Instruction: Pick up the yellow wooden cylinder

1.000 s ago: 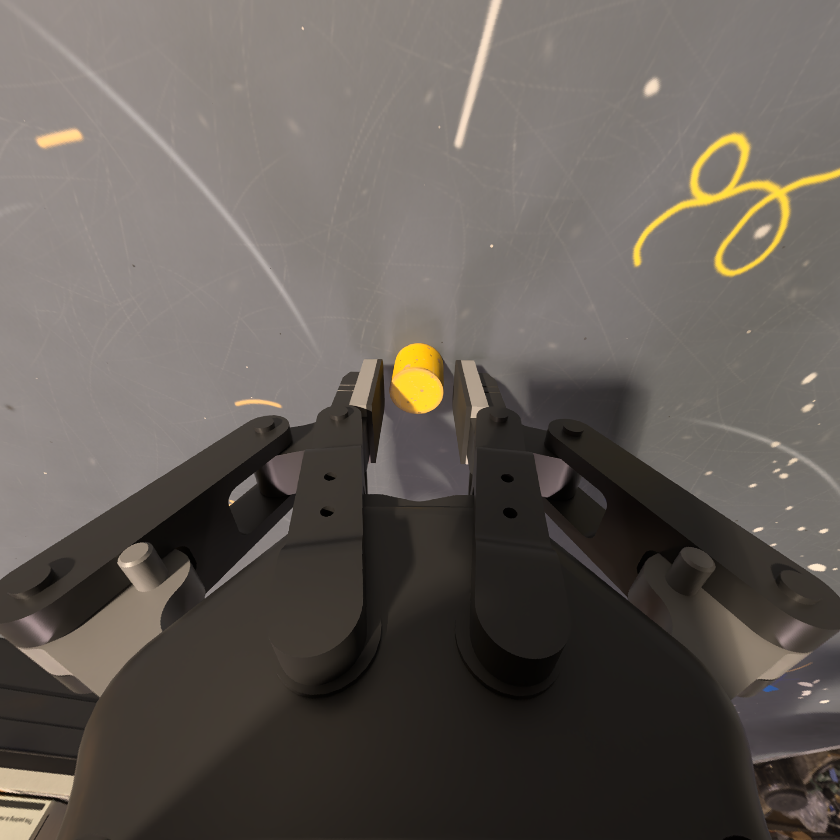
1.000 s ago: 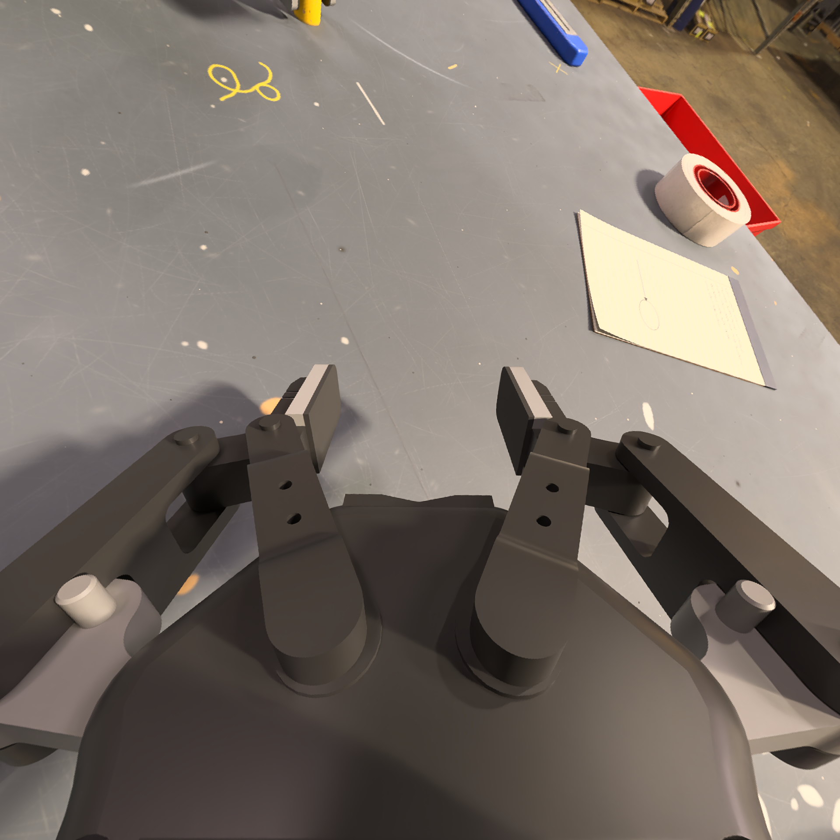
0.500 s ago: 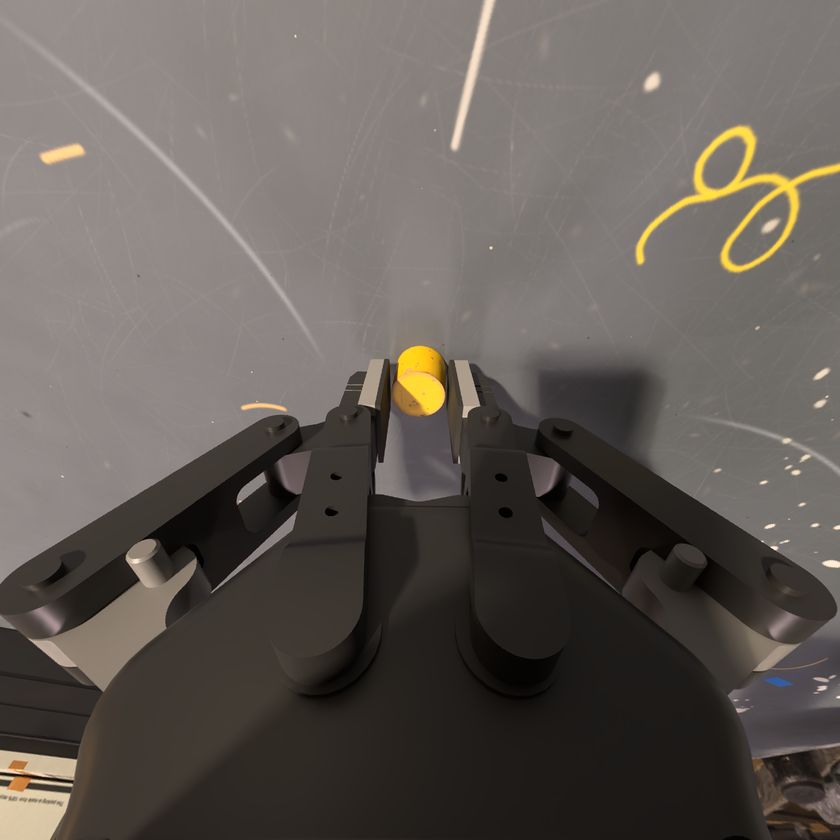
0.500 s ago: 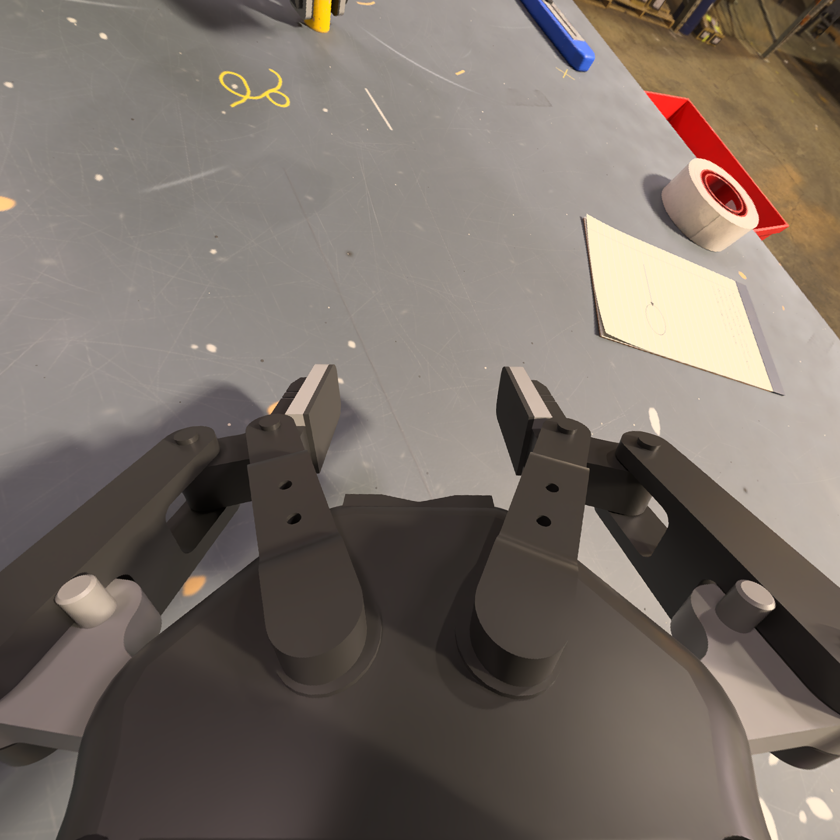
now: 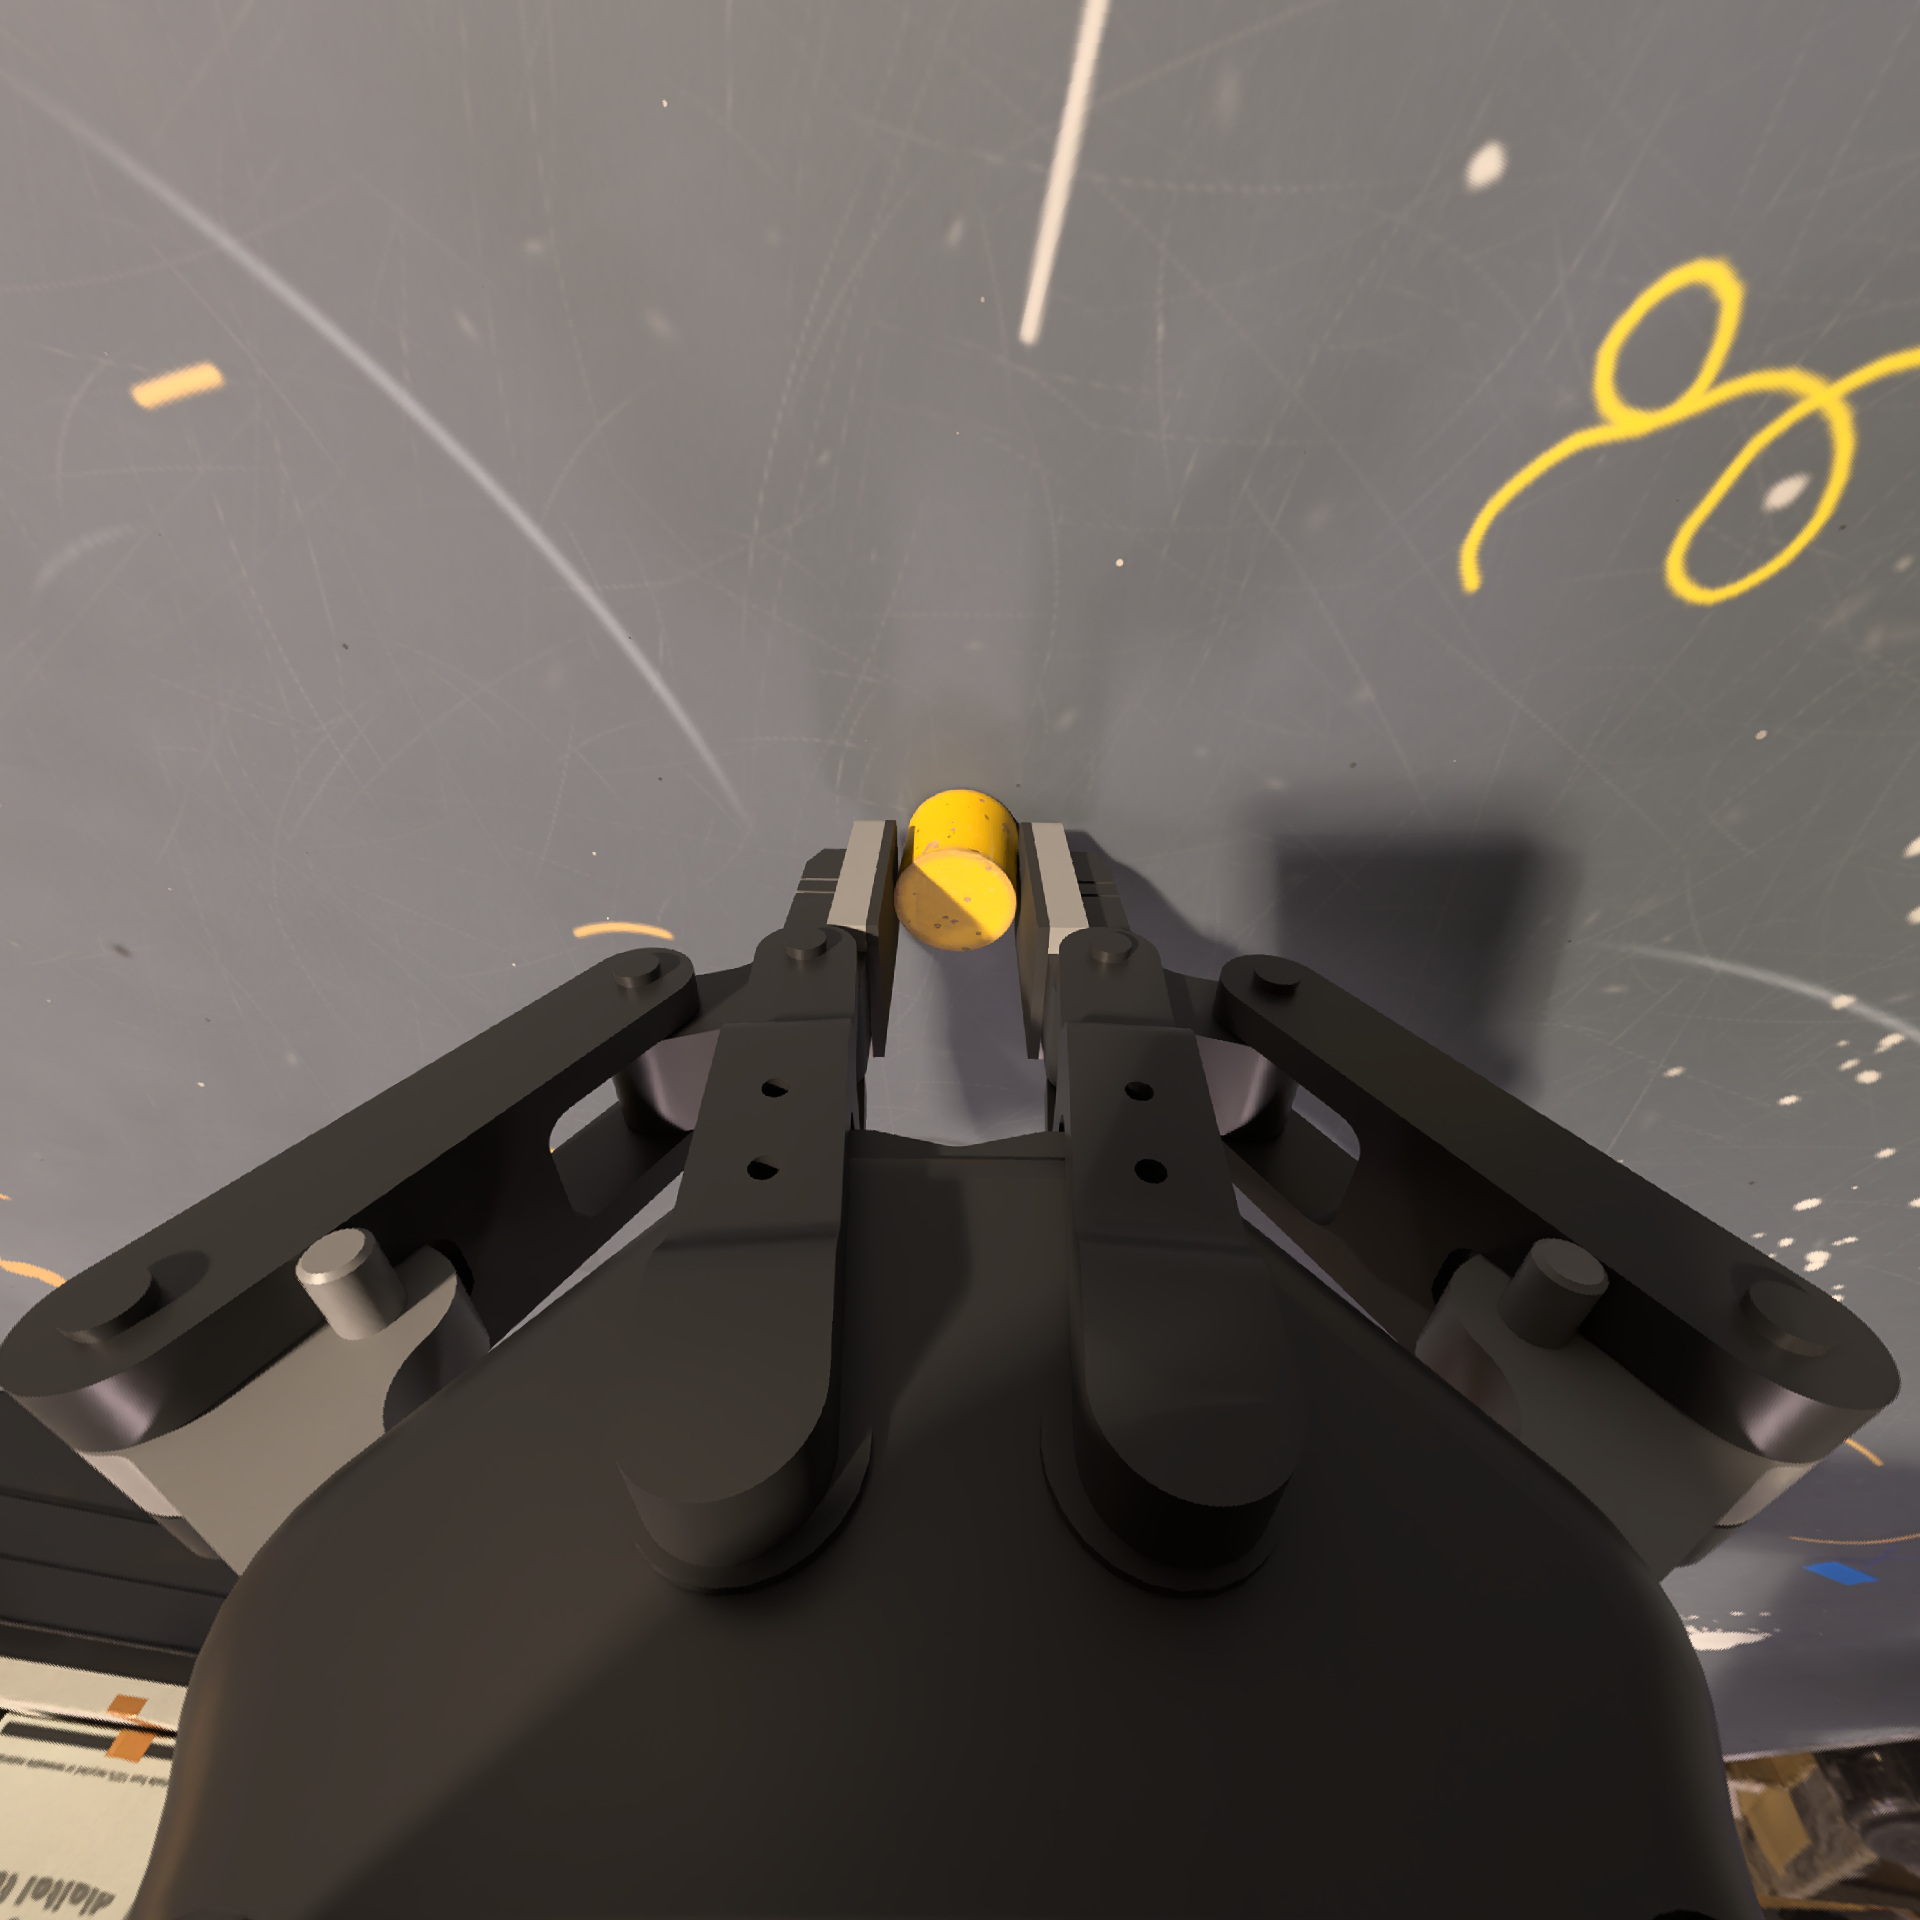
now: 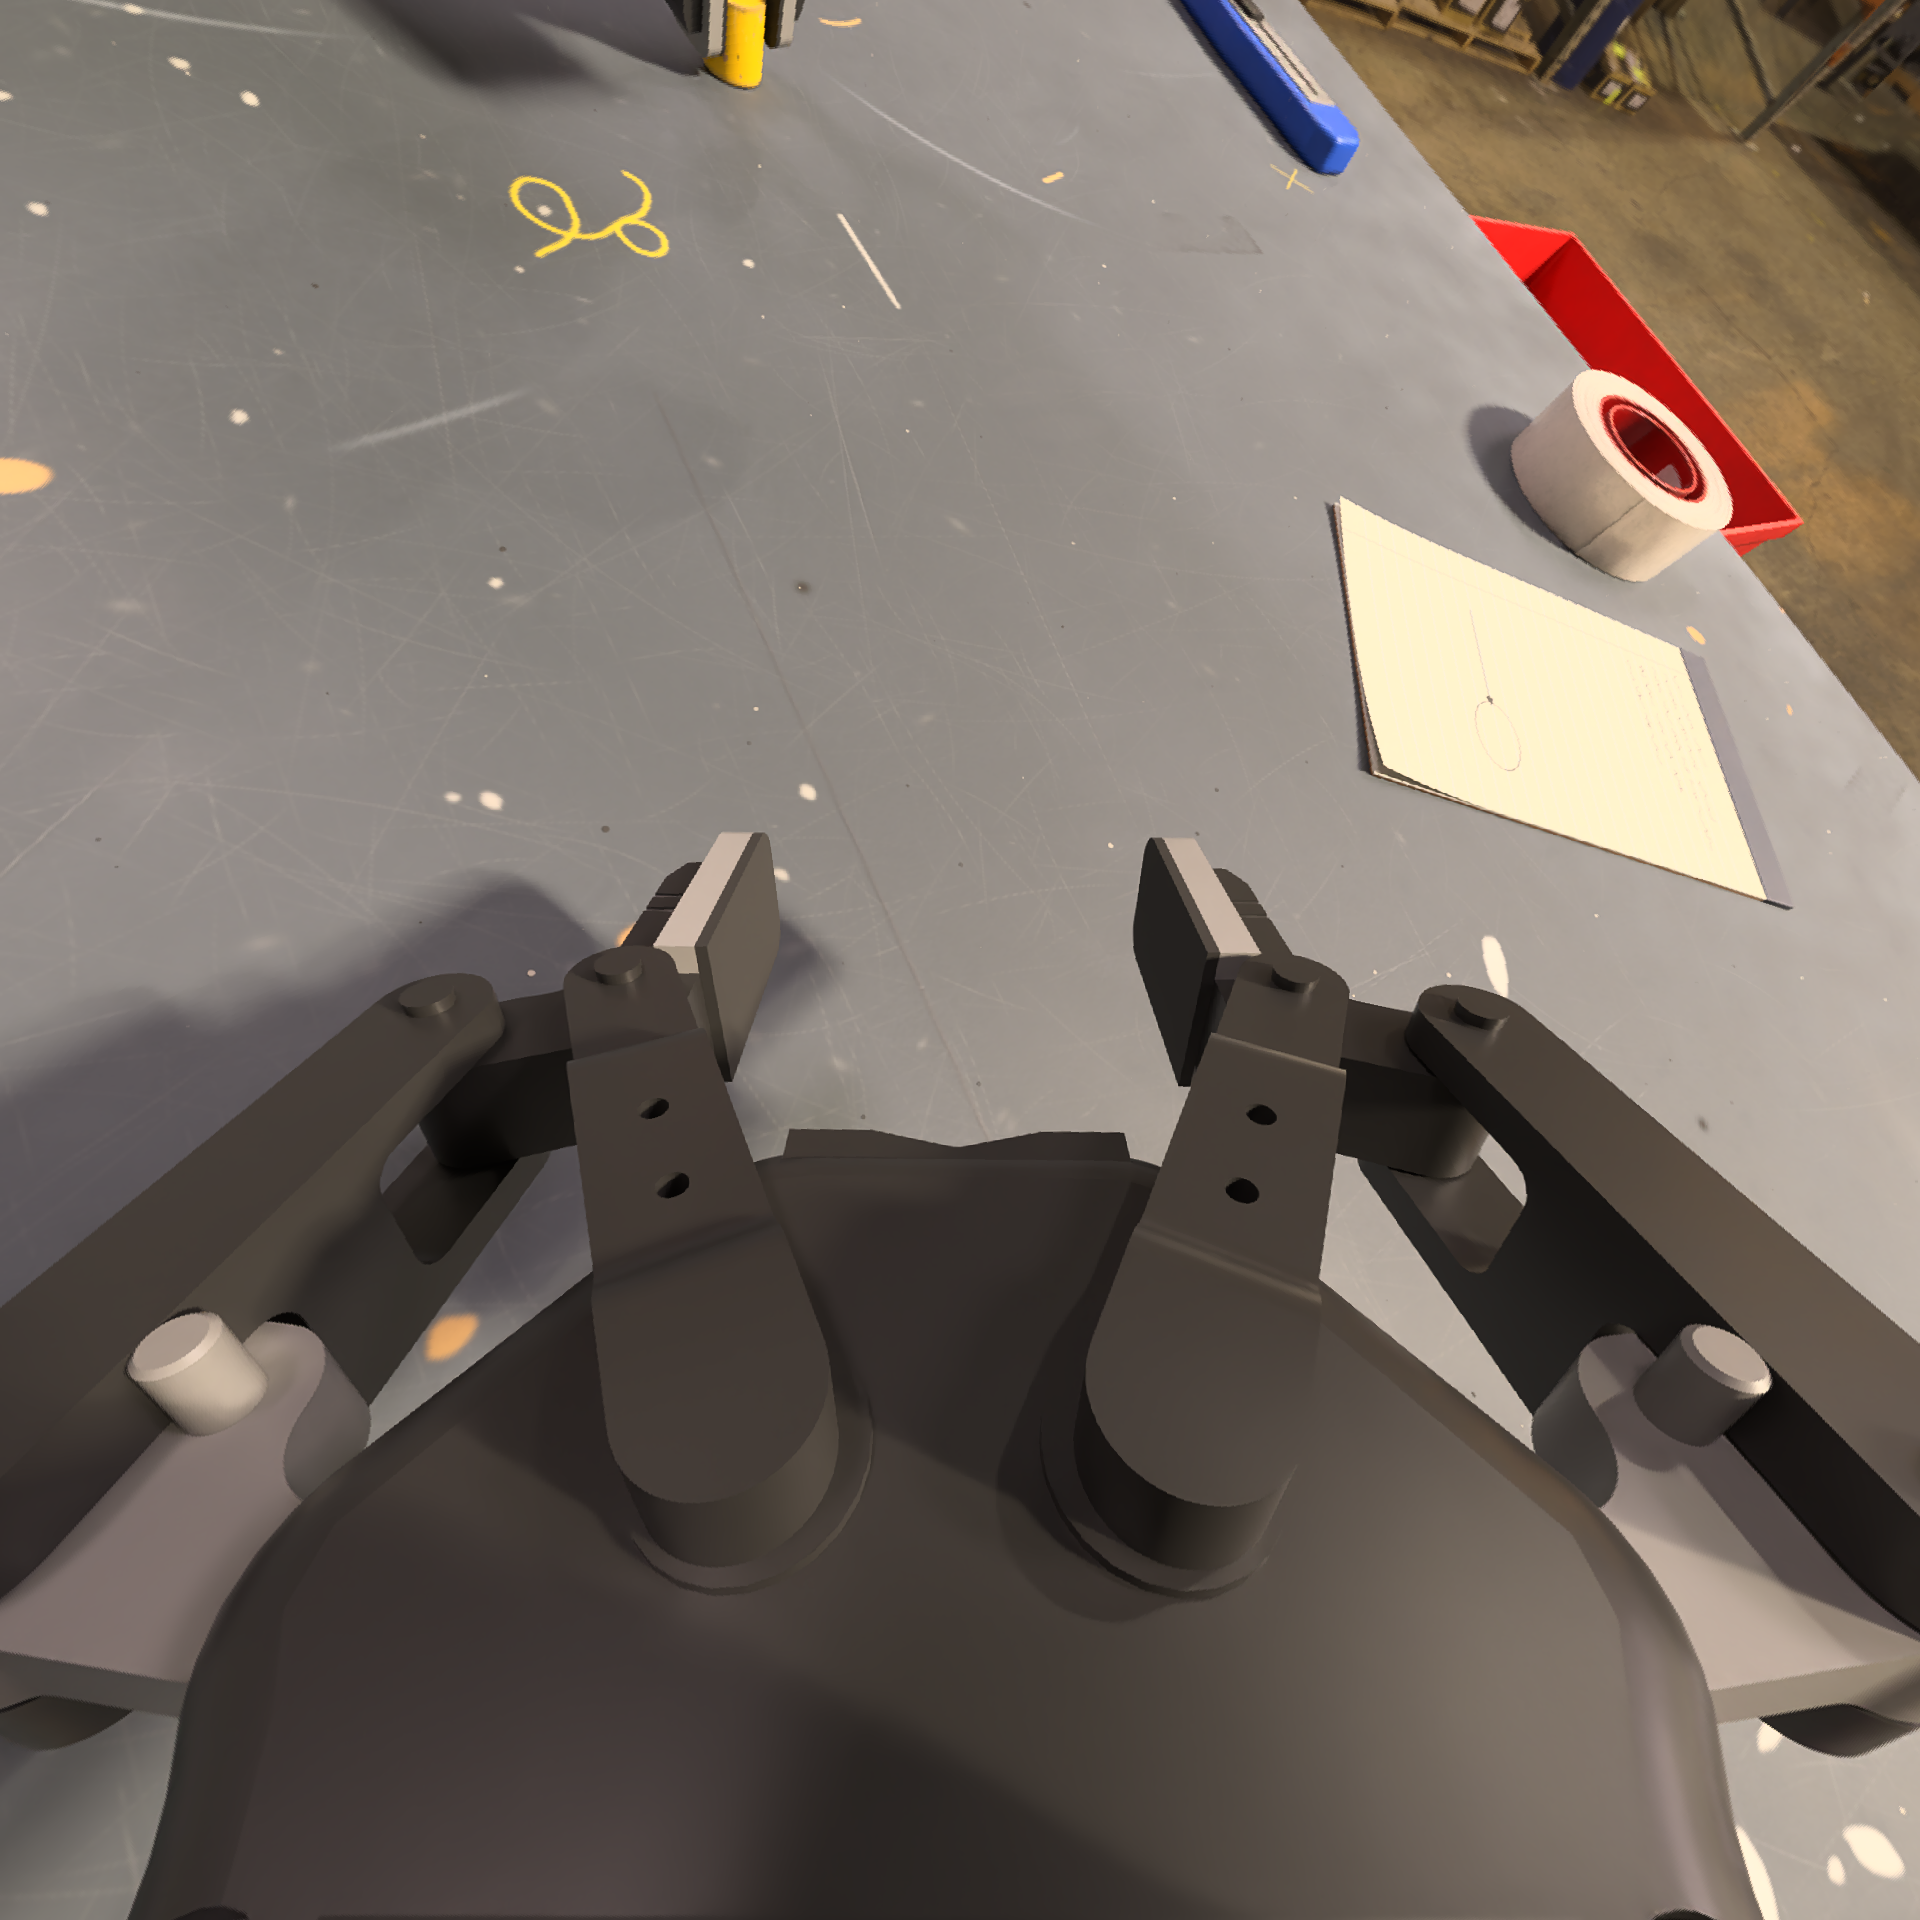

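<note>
The grey table [image 6: 727, 623] fills both views, its scuffed top marked with pale scratches, paint specks and a looping yellow scribble [image 5: 1704, 436]. On its far right side lies a cream sheet of paper [image 6: 1538, 707], flat, with a roll of white tape [image 6: 1621, 478] with a red core just beyond it, and a red bin [image 6: 1621, 332] at the table edge behind the roll. A blue tool [image 6: 1278, 83] rests near the far edge. The right gripper [image 6: 956, 935] hangs over a bare patch of table, its two fingers spread wide with nothing between them. The left gripper [image 5: 956, 883] is pinching the yellow cylinder [image 5: 958, 883] between its pale pads [image 5: 860, 878], one pressed to each curved side, the round speckled end face turned toward the wrist camera. From the right wrist view the same cylinder shows far off at the top, standing upright between the other gripper's fingers; whether its base touches the table cannot be told.
</note>
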`<action>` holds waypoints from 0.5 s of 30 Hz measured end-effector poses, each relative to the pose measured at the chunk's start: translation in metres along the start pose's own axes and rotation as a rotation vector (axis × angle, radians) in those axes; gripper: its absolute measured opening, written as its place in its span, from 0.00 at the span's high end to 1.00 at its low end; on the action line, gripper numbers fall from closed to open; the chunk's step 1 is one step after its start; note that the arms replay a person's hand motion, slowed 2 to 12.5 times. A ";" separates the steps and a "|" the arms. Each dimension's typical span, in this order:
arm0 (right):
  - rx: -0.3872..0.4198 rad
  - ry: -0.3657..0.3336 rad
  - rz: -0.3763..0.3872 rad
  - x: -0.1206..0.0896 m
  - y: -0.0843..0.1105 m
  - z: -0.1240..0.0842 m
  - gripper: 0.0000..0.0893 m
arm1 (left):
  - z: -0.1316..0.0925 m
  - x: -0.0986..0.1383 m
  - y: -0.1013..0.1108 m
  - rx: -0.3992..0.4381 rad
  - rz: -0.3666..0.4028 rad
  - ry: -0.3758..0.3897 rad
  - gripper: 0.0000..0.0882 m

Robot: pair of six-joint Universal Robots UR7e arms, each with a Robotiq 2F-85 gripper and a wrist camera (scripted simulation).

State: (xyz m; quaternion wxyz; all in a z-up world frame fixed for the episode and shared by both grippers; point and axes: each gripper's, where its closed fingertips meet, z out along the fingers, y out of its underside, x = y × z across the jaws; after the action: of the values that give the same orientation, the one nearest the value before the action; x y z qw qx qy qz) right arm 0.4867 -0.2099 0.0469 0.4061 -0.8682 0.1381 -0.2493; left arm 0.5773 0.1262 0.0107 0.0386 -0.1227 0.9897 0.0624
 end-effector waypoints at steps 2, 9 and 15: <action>0.001 0.001 0.000 0.000 0.000 0.000 0.31 | 0.000 0.000 0.000 0.000 0.002 -0.008 0.77; 0.005 0.004 0.003 0.001 -0.001 -0.001 0.32 | -0.003 -0.003 -0.001 0.007 0.013 -0.048 0.77; 0.007 0.006 0.006 0.002 -0.001 -0.002 0.32 | -0.006 -0.005 -0.001 0.016 0.015 -0.075 0.77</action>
State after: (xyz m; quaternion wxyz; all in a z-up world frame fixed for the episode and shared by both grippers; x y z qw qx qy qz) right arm 0.4874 -0.2113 0.0498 0.4095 -0.8656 0.1410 -0.2513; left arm 0.5818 0.1254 0.0171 0.0764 -0.1123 0.9889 0.0596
